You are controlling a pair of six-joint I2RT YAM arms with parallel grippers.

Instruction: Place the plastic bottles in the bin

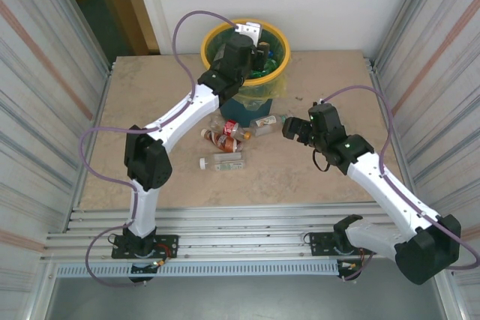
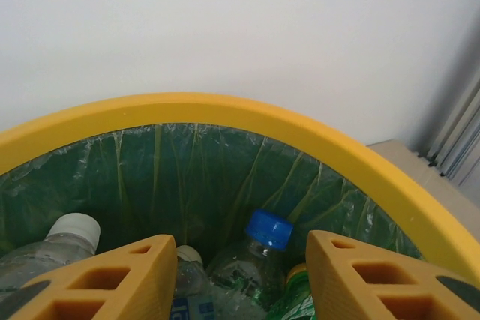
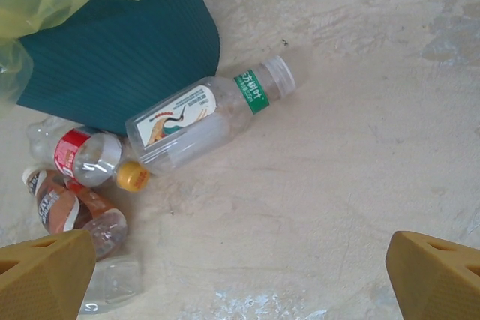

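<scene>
Above the right part of the beige table (image 1: 285, 177), the right gripper (image 3: 240, 275) hovers with its fingers spread wide, holding nothing. To its left, several plastic bottles (image 1: 232, 133) lie on their sides at the foot of the bin (image 1: 206, 50), among them a clear bottle (image 3: 206, 114), a red-labelled bottle (image 3: 82, 155) and a brown bottle (image 3: 67, 207). At the far edge, the left gripper (image 2: 241, 260) hangs over the bin, fingers apart and empty. Below it, a blue-capped bottle (image 2: 259, 249) lies inside with others.

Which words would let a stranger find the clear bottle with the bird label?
Find the dark teal bin at the table's far edge. Bottles lie in a cluster before its base; the clear bottle is the rightmost. Only it bears a white bird label and green neck band.
</scene>
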